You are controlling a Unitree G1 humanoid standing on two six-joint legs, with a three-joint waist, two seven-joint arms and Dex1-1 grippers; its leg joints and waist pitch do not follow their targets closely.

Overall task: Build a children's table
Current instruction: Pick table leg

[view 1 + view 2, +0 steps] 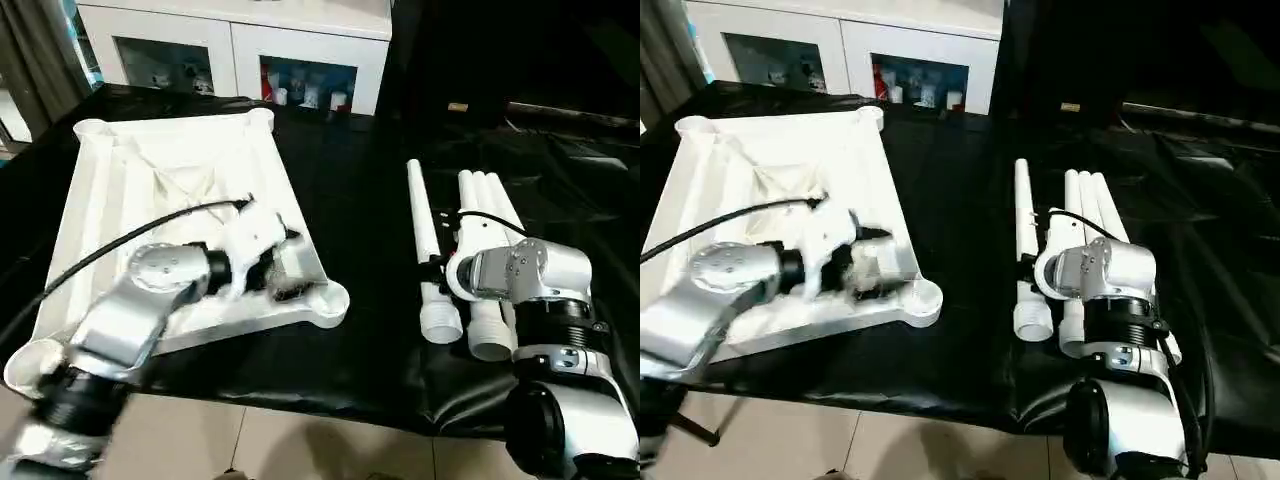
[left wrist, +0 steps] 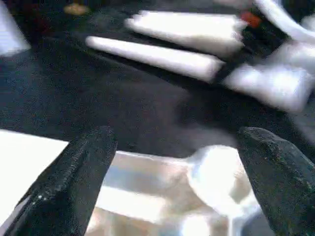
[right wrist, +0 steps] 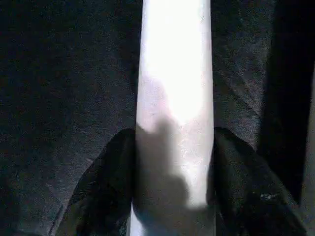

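The white tabletop lies underside up on the left of the black cloth, with round sockets at its corners. My left gripper hovers over its near right corner socket, and its black fingers stand wide apart with nothing between them. Four white tube legs lie on the right: one single leg and three side by side. My right gripper is down on the single leg, with a black finger pressed against each side of it.
A white cabinet with glass doors stands behind the work surface. The black cloth covers the surface between tabletop and legs. Its near edge drops to pale floor tiles.
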